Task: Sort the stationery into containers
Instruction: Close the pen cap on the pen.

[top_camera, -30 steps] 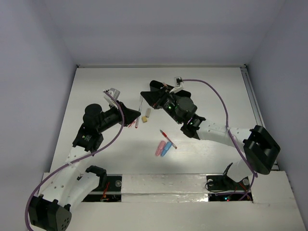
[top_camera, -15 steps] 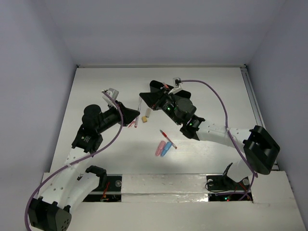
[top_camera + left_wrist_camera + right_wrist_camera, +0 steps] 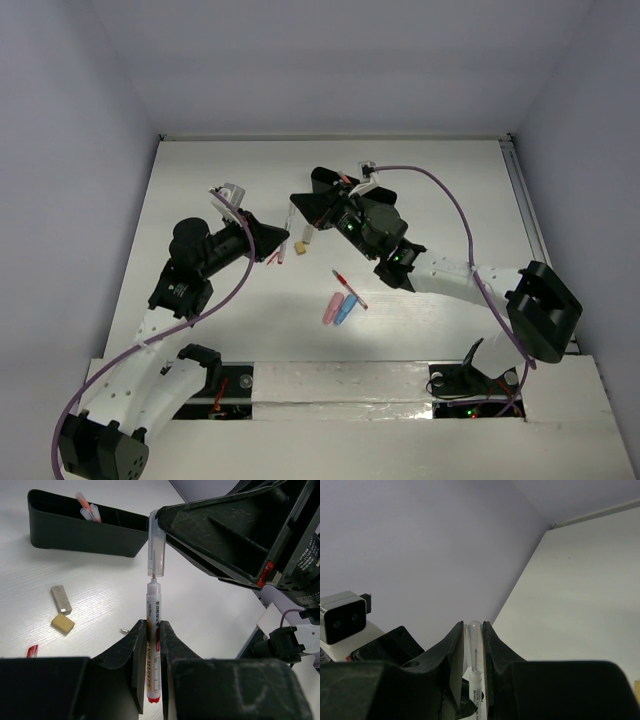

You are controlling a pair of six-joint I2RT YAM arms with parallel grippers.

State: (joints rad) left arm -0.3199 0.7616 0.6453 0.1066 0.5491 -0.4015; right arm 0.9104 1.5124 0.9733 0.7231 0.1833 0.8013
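- Marker (image 3: 153,605): clamped upright in the left gripper (image 3: 152,630), tip bare, raised off the table (image 3: 210,615).
- Clear cap (image 3: 156,545): pinched by the right gripper (image 3: 472,635), lined up just above the tip, apparently for capping before sorting.
- Tray (image 3: 75,530): behind, holding pens (image 3: 89,512).
- Erasers (image 3: 62,623): loose on the table.

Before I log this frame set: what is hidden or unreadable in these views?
- Left wrist view: the black tray hides most of its contents behind its near wall.
- Same view: the left gripper cuts off the red piece.
- Top view: the pen and clear cap are too small; right wrist view: the right gripper covers most of both.
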